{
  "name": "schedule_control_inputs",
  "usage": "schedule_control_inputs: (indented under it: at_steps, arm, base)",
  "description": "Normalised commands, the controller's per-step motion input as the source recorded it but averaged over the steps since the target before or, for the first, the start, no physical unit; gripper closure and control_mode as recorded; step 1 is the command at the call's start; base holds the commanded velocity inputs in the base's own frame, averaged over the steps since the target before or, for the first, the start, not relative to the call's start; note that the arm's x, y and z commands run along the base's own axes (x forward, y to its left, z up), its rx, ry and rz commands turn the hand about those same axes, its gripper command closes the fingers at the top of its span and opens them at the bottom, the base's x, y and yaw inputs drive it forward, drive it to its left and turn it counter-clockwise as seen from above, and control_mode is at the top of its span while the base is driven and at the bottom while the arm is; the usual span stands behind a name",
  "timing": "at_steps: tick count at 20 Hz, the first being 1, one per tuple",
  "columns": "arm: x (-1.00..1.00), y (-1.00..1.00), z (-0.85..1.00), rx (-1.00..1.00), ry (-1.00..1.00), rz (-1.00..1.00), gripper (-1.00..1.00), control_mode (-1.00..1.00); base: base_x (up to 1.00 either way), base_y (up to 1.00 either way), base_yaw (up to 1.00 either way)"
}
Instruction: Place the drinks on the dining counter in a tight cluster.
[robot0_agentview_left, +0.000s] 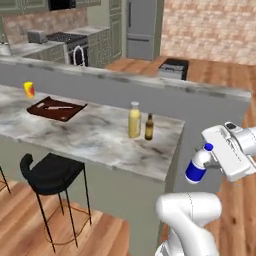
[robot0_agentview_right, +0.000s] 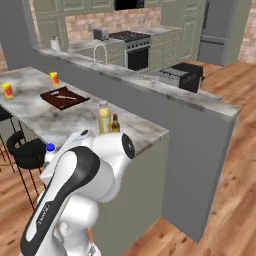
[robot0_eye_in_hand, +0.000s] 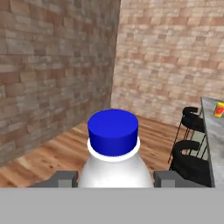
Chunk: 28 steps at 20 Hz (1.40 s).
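My gripper (robot0_agentview_left: 209, 161) is shut on the small blue-and-white bottle (robot0_agentview_left: 198, 166), holding it tilted in the air just off the right end of the dining counter (robot0_agentview_left: 90, 136). In the hand view the bottle (robot0_eye_in_hand: 113, 151) with its blue cap sits between the two fingers (robot0_eye_in_hand: 65, 179). From the right base view my arm hides most of it, leaving the bottle's cap (robot0_agentview_right: 50, 148) showing. The tall yellow bottle (robot0_agentview_left: 134, 120) and the slim dark brown bottle (robot0_agentview_left: 149, 127) stand upright side by side near the counter's right end; they appear again as the yellow bottle (robot0_agentview_right: 104, 119) and brown bottle (robot0_agentview_right: 115, 123).
A dark cutting board (robot0_agentview_left: 56, 108) lies further left on the counter, and a small yellow cup (robot0_agentview_left: 29, 89) beyond it. A black stool (robot0_agentview_left: 50, 172) stands in front of the counter. A dark appliance (robot0_agentview_left: 173, 68) stands behind the raised ledge. Wooden floor lies to the right.
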Motion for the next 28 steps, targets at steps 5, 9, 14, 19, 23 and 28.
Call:
schedule_control_inputs:
  at_steps: [5, 9, 14, 19, 23, 28]
  arm:
    - [0.0, 0.0, 0.0, 0.0, 0.0, 0.0, 1.0, 1.0]
    - [0.0, 0.0, 0.0, 0.0, 0.0, 0.0, 1.0, 1.0]
    - [0.0, 0.0, 0.0, 0.0, 0.0, 0.0, 1.0, 1.0]
    - [0.0, 0.0, 0.0, 0.0, 0.0, 0.0, 1.0, 1.0]
    - [0.0, 0.0, 0.0, 0.0, 0.0, 0.0, 1.0, 1.0]
    - [0.0, 0.0, 0.0, 0.0, 0.0, 0.0, 1.0, 1.0]
  base:
    - [-0.04, 0.51, -0.72]
    - [0.0, 0.62, -0.71]
    - [0.01, 0.9, -0.61]
    - [0.03, 0.97, -0.31]
    - [0.03, 0.3, -0.11]
    - [0.0, 0.0, 0.0]
